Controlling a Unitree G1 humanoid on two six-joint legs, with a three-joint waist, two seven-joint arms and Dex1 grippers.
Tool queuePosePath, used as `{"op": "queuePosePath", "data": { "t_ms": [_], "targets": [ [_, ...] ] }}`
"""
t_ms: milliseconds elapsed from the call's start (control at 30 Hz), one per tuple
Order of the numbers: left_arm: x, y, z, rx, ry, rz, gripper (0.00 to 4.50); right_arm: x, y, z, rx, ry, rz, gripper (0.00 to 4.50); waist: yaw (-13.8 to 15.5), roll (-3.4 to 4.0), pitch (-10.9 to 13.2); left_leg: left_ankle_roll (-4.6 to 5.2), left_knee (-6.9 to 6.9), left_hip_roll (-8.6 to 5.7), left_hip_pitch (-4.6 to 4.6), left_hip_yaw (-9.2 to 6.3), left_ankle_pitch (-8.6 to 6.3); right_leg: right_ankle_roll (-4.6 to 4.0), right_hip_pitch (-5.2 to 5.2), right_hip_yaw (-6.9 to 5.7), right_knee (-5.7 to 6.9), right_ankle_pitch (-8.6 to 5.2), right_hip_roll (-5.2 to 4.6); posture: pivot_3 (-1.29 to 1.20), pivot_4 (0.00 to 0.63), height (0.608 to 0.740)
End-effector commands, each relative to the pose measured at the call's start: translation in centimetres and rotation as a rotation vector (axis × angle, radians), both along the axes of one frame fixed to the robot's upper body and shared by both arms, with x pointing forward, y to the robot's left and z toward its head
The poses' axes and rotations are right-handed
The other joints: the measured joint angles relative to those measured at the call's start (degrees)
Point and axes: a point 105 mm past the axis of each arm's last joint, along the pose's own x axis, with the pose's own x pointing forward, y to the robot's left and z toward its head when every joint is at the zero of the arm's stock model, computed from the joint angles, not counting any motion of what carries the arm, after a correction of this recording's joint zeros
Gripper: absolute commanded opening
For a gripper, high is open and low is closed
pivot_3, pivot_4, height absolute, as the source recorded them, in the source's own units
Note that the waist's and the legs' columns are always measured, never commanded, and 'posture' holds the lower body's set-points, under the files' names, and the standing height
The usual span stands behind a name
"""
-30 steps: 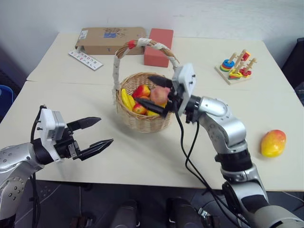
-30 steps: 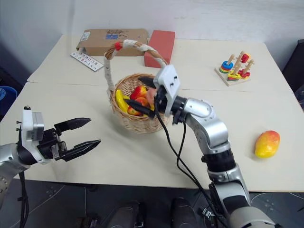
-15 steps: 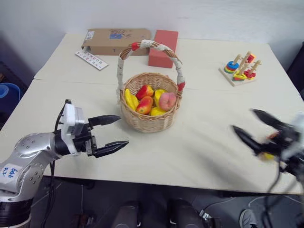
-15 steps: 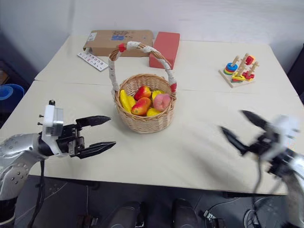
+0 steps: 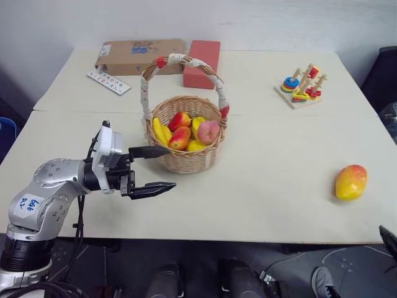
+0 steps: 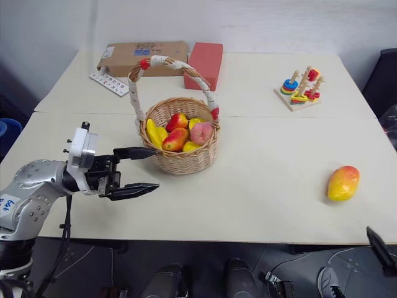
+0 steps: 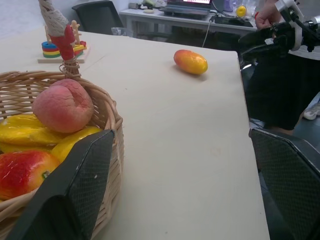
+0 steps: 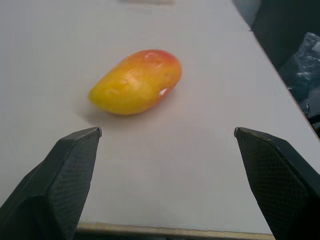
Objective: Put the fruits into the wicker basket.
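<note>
The wicker basket (image 5: 186, 162) stands mid-table and holds the pink peach (image 5: 208, 131) among other toy fruits. The yellow and red mango (image 5: 351, 181) lies alone on the table at the right. Just left of the basket, my left gripper (image 5: 170, 166) hangs open and empty, pointing at the basket's wall; its wrist view shows the peach (image 7: 63, 105) and the mango (image 7: 190, 61). My right gripper (image 8: 167, 131) is open and empty off the table's front right corner, facing the mango (image 8: 136, 81) from a short way back. One fingertip (image 6: 378, 244) shows at the lower right.
A cardboard box (image 5: 139, 54), a red block (image 5: 201, 63) and a card strip (image 5: 109, 81) lie at the back. A ring-stacking toy (image 5: 301, 85) stands back right. Bananas (image 5: 161, 131) and apples (image 5: 180, 138) share the basket.
My right gripper left the peach in the basket and swung right and down to the table's front right corner. The left gripper moved slightly toward the basket. The camera shifted.
</note>
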Motion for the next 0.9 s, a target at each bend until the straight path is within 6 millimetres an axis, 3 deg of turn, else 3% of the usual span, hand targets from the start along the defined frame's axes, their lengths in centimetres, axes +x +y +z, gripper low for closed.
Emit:
{"op": "queuePosePath", "data": {
  "t_ms": [33, 133, 233, 333, 467, 567, 633, 767, 833, 900],
  "targets": [
    [-0.1, -0.1, 0.9, -0.01, -0.047, -0.001, 4.5, 3.9, 0.7, 3.3, 0.097, 0.05, 0.069, 4.44, 0.0, 0.06, 0.0, 0.03, 0.01, 0.0, 0.01, 0.04, 0.01, 0.0, -0.01, 0.05, 0.0, 0.0, -0.01, 0.0, 0.15, 0.74],
    [-0.3, -0.3, 0.7, -0.01, -0.047, 0.002, 4.5, 6.9, -0.1, 2.9, 0.157, 0.286, -0.001, 4.44, 0.3, 0.07, 0.0, 0.04, -0.03, 0.01, 0.02, 0.04, 0.05, -0.01, -0.06, 0.06, 0.02, -0.01, -0.01, 0.0, 0.15, 0.74],
    [-0.6, -0.4, 0.6, -0.015, -0.044, 0.011, 4.5, 9.4, -0.8, 3.7, 0.162, 0.343, -0.075, 4.44, 1.0, 0.06, 0.0, -0.03, -0.07, 0.03, -0.14, -0.17, 0.12, -0.07, -0.14, -0.17, 0.02, -0.04, 0.0, 0.0, 0.15, 0.74],
    [-1.0, -0.4, 0.5, -0.016, -0.042, 0.027, 4.5, 11.3, -1.1, 2.4, 0.169, 0.485, -0.121, 4.44, 2.0, 0.07, 0.0, 0.04, 0.04, -0.01, -0.26, -0.16, 0.15, -0.07, -0.14, -0.24, 0.0, -0.04, -0.01, 0.0, 0.15, 0.74],
    [-1.3, -0.5, 0.6, -0.023, -0.045, 0.046, 4.5, 12.2, -1.9, 0.6, 0.201, 0.637, -0.204, 4.44, 2.2, 0.07, 0.0, 0.27, 0.42, -0.06, -0.48, -0.19, 0.03, -0.02, -0.12, -0.32, 0.0, -0.01, -0.07, 0.0, 0.15, 0.74],
    [-1.5, -0.3, 0.9, -0.021, -0.057, 0.065, 4.5, 12.1, -1.2, -0.8, 0.232, 0.743, -0.188, 4.44, 2.3, 0.07, 0.0, 0.32, 0.54, -0.09, -0.56, -0.18, 0.01, 0.06, -0.1, -0.33, -0.02, 0.03, -0.1, 0.0, 0.15, 0.74],
    [-1.5, -0.2, 0.9, -0.02, -0.06, 0.077, 4.5, 12.0, -0.8, -1.3, 0.26, 0.779, -0.168, 4.44, 2.2, 0.07, 0.0, 0.31, 0.56, -0.09, -0.54, -0.17, 0.01, 0.06, -0.09, -0.34, -0.01, 0.03, -0.09, 0.0, 0.15, 0.74],
    [-1.7, 0.3, 0.8, -0.015, -0.062, 0.102, 4.5, 12.2, -0.5, -1.6, 0.257, 0.78, -0.126, 3.54, 2.0, 0.06, 0.0, 0.3, 0.55, -0.08, -0.53, -0.22, 0.01, 0.06, -0.06, -0.4, -0.01, 0.04, -0.08, 0.0, 0.15, 0.74],
    [-1.7, 0.7, 0.9, -0.015, -0.065, 0.123, 4.5, 13.8, 1.6, 0.3, 0.205, 0.65, 0.039, 3.11, 1.8, 0.06, 0.0, 0.29, 0.55, -0.08, -0.53, -0.22, 0.01, 0.06, -0.06, -0.4, -0.01, 0.04, -0.08, 0.0, 0.15, 0.74],
    [-1.7, 1.1, 0.9, -0.017, -0.067, 0.144, 4.5, 14.5, 3.9, 2.0, 0.18, 0.567, 0.185, 3.11, 1.6, 0.07, 0.0, 0.28, 0.55, -0.08, -0.53, -0.2, 0.02, 0.08, -0.06, -0.4, -0.01, 0.04, -0.06, 0.0, 0.15, 0.74]
  ]
}}
